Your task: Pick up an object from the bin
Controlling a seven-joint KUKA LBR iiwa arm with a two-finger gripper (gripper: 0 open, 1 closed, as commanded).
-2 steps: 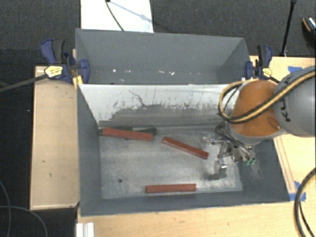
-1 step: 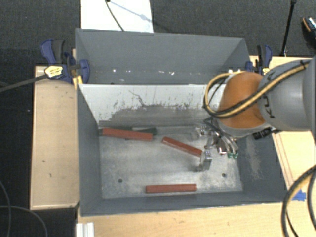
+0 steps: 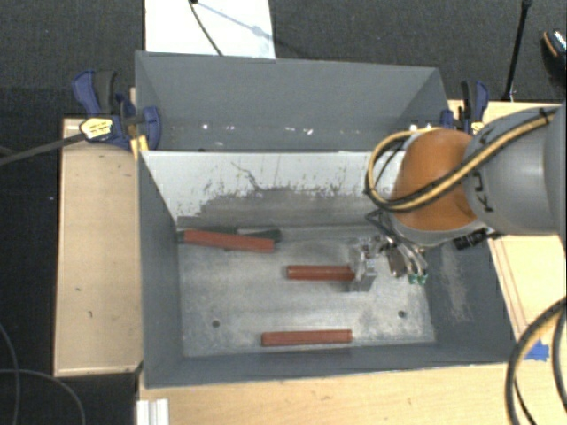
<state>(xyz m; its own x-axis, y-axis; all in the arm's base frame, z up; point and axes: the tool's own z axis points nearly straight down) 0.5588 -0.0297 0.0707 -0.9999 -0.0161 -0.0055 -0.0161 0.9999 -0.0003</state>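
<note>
Claw (image 3: 365, 271) low in the bin (image 3: 161, 308), right of centre, set at the right end of the middle red-brown bar (image 3: 315, 274). Apart or together: cannot tell from this angle, the metal parts merging into one grey cluster. Cannot tell either whether touching the bar or just above it.

Middle red-brown bar: long, thin, flat on the bin floor, lying roughly left to right near the floor's centre, its right end meeting the claw.

Further out, two more bars of the same colour and shape. Lower bar (image 3: 306, 336) near the front wall, about parallel to the middle one, well apart from the claw. Upper-left bar (image 3: 229, 240) along the foot of the back slope, dipping slightly toward the right, well apart from the other two. Dark green strip (image 3: 262, 234) just behind that bar's right end, touching or nearly so.

Scuffed, pale-worn metal across the floor and up the lower back wall.

Above the claw, a rounded orange cover (image 3: 434, 189) on the wrist, with black-and-yellow cables (image 3: 383, 171) looped across its left side. Grey arm (image 3: 523, 184) reaching in from the right, over the bin's right rim.
</note>
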